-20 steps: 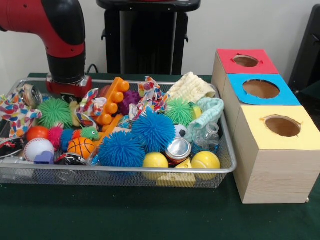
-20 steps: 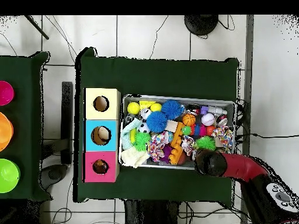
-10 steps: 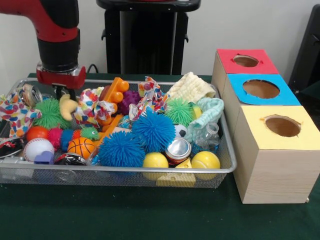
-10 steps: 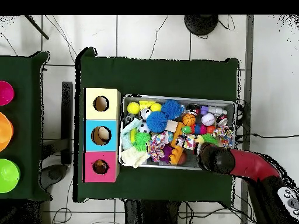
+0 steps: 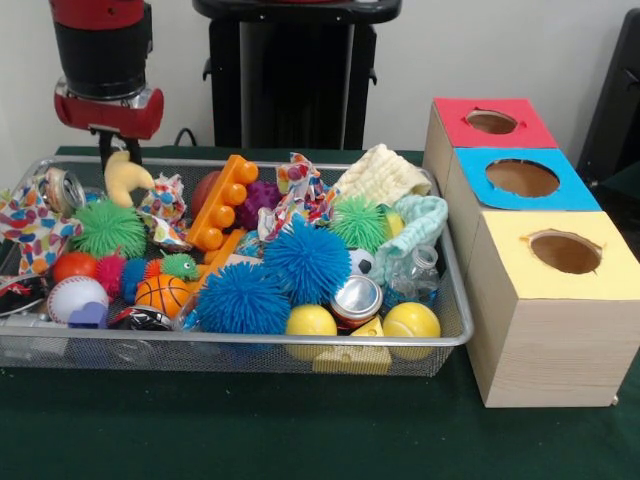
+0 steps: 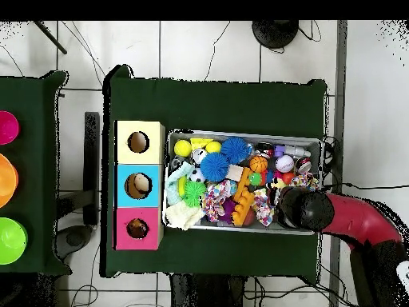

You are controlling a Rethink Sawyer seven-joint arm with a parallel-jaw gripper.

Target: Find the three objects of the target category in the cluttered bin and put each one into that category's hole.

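1. A pale yellow curved toy (image 5: 124,177), banana-like, hangs just under the gripper (image 5: 113,158), pinched between the fingers and lifted clear of the clutter at the left end of the wire-mesh bin (image 5: 250,345) as seen from the front.
2. The fingers are closed narrow on the top of that toy; its curved lower end points down toward the pile.
3. Right below it sits a green spiky ball (image 5: 110,228), with a patterned cloth (image 5: 163,210) bunched just beside the toy's tip.
4. To the side of the gripper, a shiny can (image 5: 62,188) lies against the bin's far left corner.
5. Further along the bin: an orange block piece (image 5: 222,202) tilted over a purple knobbly ball (image 5: 262,196), then two big blue spiky balls (image 5: 305,260) in the middle.
6. Near the front rim there's a small basketball (image 5: 162,293), a baseball (image 5: 76,297), two yellow balls (image 5: 411,320) and another can (image 5: 356,298).
7. Well apart, past the bin's other end, three wooden boxes stand in a row with red (image 5: 492,122), blue (image 5: 524,178) and yellow (image 5: 564,253) tops, each with a round hole.
8. From overhead, the red arm (image 6: 351,222) reaches in over the bin's end farthest from the boxes (image 6: 138,185), covering that corner.
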